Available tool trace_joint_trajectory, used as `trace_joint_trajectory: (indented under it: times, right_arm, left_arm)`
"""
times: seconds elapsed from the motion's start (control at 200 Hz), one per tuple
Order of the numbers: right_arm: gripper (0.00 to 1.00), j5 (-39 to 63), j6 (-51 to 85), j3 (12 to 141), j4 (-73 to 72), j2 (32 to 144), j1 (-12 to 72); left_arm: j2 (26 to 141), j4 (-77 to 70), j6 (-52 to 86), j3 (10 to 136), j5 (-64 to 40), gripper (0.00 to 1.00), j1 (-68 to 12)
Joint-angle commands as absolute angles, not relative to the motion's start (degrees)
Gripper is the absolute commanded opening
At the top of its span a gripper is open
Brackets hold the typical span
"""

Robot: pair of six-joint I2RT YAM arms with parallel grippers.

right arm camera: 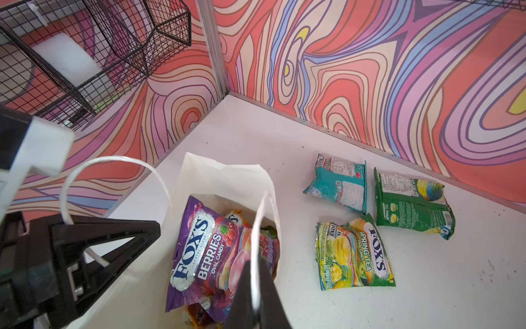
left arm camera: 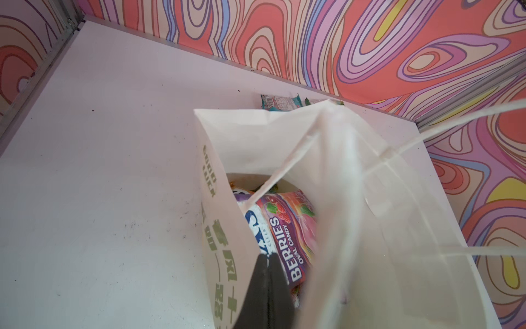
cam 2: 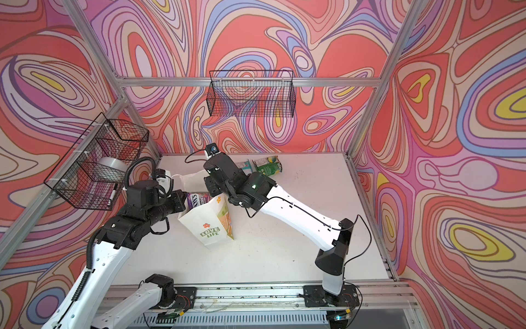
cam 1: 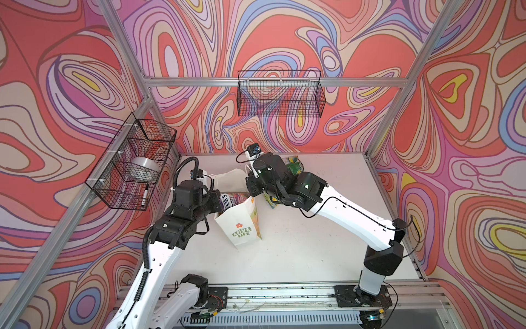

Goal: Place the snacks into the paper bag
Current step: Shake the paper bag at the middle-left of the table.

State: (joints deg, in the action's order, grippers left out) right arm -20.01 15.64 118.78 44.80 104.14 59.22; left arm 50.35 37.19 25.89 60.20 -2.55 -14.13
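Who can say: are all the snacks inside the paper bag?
No, the teal packet, green packet and yellow-green packet lie on the table outside the bag.

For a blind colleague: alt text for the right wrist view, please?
An open white paper bag holds a purple FOX'S Berries packet, its cord handle pinched in the shut right gripper. Beside it on the white table lie a teal packet, a green packet and a yellow-green packet.

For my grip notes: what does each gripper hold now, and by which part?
Both hold the paper bag: the left gripper pinches its rim, the right gripper its cord handle.
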Motion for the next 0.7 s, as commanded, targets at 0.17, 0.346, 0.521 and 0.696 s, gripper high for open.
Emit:
trace_joint_trajectory:
  times: [0.17, 0.346, 0.521, 0.696]
  right_arm:
    - [0.00, -19.80, 17.06, 114.24, 36.36, 101.86, 58.80]
    - [0.53, -17.72, 18.88, 109.64, 34.91, 98.06, 58.80]
    - [0.87, -12.11, 19.60, 107.59, 33.66, 93.16, 58.86]
    - [0.93, -13.15, 21.07, 102.86, 32.56, 84.27, 58.80]
  left_arm:
    - [52.90, 36.92, 26.32, 62.15, 0.34, 0.00, -13.84]
    - [52.94, 36.25, 26.27, 61.76, -0.66, 0.00, -13.89]
    - [52.46, 36.24, 26.19, 61.61, -0.12, 0.00, -13.84]
    - [52.69, 36.65, 26.19, 61.88, 0.00, 0.00, -13.89]
